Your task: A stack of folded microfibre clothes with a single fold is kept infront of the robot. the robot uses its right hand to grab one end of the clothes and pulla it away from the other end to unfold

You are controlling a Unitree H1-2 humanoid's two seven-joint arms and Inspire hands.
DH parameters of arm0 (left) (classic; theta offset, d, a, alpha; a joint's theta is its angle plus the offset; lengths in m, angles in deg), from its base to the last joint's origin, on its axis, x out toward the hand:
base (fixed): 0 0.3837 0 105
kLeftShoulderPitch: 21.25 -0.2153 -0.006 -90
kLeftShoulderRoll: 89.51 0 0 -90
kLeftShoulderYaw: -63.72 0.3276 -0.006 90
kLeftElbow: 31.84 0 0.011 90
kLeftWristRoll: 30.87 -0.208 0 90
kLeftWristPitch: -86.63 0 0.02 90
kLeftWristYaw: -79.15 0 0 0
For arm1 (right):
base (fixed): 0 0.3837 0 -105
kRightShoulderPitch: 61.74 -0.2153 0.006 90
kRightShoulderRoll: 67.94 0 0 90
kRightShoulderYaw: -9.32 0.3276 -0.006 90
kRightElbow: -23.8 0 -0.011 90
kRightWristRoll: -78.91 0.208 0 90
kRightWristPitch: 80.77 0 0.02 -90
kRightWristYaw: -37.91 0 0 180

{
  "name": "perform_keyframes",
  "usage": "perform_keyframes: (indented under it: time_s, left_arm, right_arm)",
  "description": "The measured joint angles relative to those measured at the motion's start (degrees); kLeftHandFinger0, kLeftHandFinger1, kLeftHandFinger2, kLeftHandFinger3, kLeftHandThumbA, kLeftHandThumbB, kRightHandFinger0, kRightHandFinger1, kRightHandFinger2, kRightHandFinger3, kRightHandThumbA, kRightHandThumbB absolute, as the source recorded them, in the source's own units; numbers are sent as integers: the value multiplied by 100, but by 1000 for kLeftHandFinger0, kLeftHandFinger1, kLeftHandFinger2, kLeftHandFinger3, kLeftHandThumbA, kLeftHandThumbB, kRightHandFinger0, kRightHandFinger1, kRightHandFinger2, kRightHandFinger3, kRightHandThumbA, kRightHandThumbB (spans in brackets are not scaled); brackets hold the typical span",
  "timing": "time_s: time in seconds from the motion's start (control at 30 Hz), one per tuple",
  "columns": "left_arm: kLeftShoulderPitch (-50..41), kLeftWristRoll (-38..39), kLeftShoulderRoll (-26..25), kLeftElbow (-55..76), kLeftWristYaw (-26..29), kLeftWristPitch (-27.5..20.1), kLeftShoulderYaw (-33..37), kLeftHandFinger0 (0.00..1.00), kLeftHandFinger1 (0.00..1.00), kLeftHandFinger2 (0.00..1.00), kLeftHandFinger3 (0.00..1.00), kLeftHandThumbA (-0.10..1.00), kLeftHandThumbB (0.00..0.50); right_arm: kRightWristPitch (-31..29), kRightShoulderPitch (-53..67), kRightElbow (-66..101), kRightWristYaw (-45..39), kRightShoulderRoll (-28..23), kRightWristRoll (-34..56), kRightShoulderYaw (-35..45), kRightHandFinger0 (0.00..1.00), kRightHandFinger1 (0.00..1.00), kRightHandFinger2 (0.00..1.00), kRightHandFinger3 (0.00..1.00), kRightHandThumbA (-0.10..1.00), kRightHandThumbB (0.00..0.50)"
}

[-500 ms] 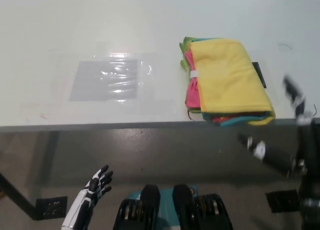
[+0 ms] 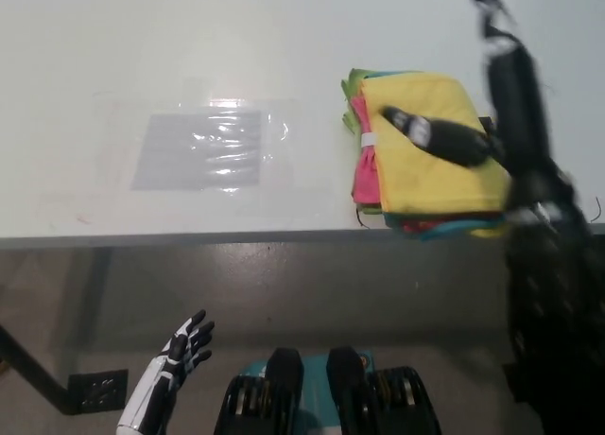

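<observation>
Overhead, right hand (image 2: 473, 123) with spread fingers (image 2: 402, 121) above yellow-topped cloth stack (image 2: 416, 175), labels unreadable

A white desk (image 2: 142, 57) carries a stack of folded cloths (image 2: 425, 184), yellow on top, at its front right edge. A clear plastic sheet (image 2: 210, 149) lies flat well to the left.

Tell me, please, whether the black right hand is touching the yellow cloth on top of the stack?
No. In the head view the right hand overlaps the yellow cloth and is motion-blurred, but it is well above the stack.
</observation>
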Motion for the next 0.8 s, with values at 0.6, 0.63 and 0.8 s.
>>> perform_keyframes:
  time_s: [0.6,0.63,0.8]
  left_arm:
    - [43,-157,-42,0,-24,0,41,1000,1000,1000,1000,991,187]
    - [45,-166,-42,0,-26,0,41,1000,1000,1000,1000,990,188]
    - [62,-222,-52,0,-29,-2,42,1000,1000,1000,1000,971,203]
  right_arm:
    - [607,-1776,-4949,389,12,-340,-740,1000,1000,1000,1000,1000,255]
    - [606,-1803,-5079,429,11,-363,-797,1000,1000,1000,1000,1000,256]
    - [603,-1850,-5622,717,4,-399,-922,1000,1000,1000,1000,1000,269]
